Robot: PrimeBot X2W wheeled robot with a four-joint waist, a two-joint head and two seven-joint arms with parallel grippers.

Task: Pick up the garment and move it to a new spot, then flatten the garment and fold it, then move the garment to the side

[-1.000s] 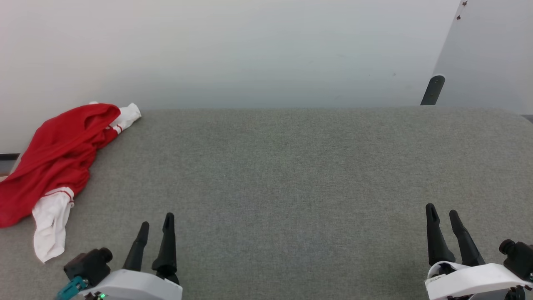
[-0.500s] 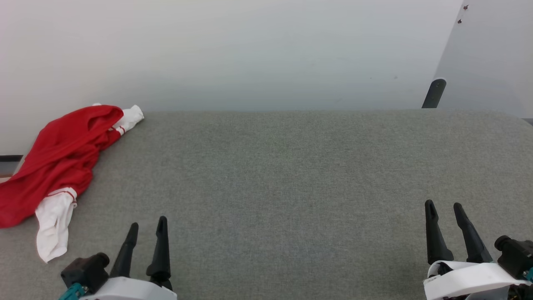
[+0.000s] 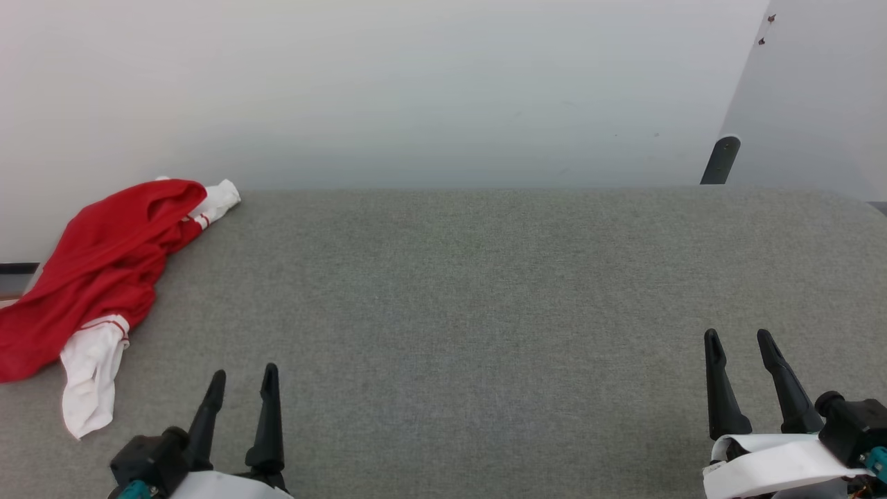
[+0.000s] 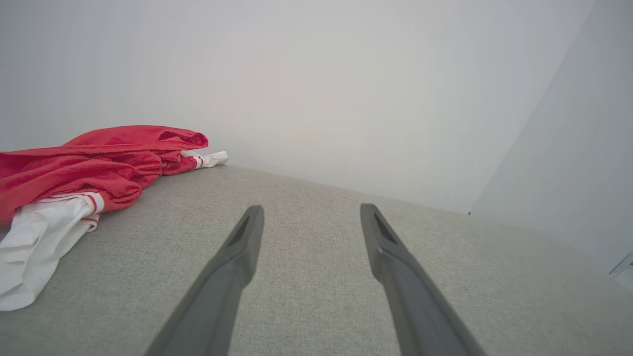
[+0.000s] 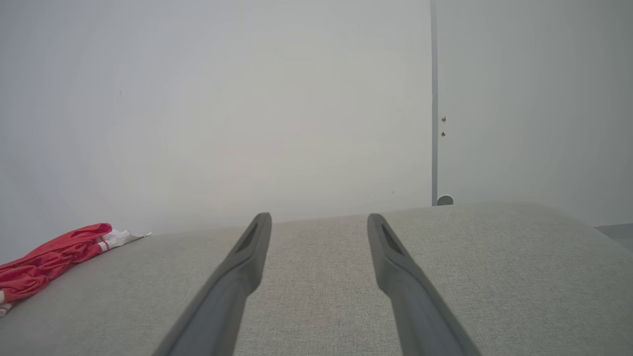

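Left pincer [image 3: 244, 371] drawn back slightly, garment [image 3: 104, 267] crumpled at far left

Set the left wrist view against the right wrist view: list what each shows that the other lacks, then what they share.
Left wrist view, not the right: the open left hand and a close look at the near white sleeve of the garment. Right wrist view, not the left: the open right hand, two small screws and a round grey part below them. Both: the crumpled red garment at the left, the grey padded surface and the pale wall.
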